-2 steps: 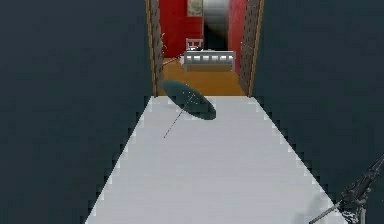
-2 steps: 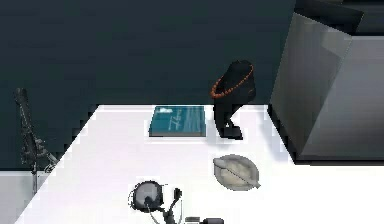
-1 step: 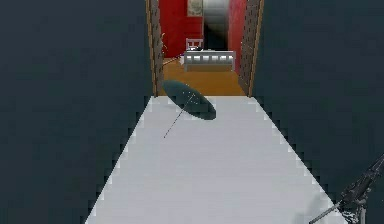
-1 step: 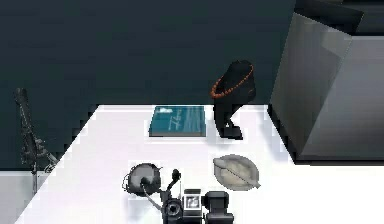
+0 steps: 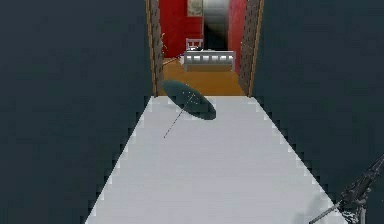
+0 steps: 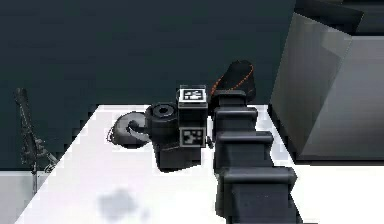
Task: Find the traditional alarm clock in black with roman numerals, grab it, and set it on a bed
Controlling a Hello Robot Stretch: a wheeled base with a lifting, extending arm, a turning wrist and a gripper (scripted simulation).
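In the arm side view my arm (image 6: 250, 170) rises from the bottom edge, with two white marker squares (image 6: 192, 97) at its far end. Left of them is the gripper (image 6: 135, 128), its dark body and thin curved fingers above the pale floor. A grey round thing (image 6: 160, 118) hangs at that far end clear of the floor, so the gripper holds it. What it is cannot be made out. Through the doorway in the forward view a low white-framed piece of furniture (image 5: 212, 60), perhaps a bed, stands in a red room.
A pale floor strip (image 5: 200, 170) runs between dark walls to a wooden-framed doorway (image 5: 153, 50). A teal umbrella (image 5: 190, 100) lies on the floor before it. A spindly metal thing (image 5: 357, 198) (image 6: 30, 140) stands close by. A tall grey block (image 6: 330, 80) stands beside the arm.
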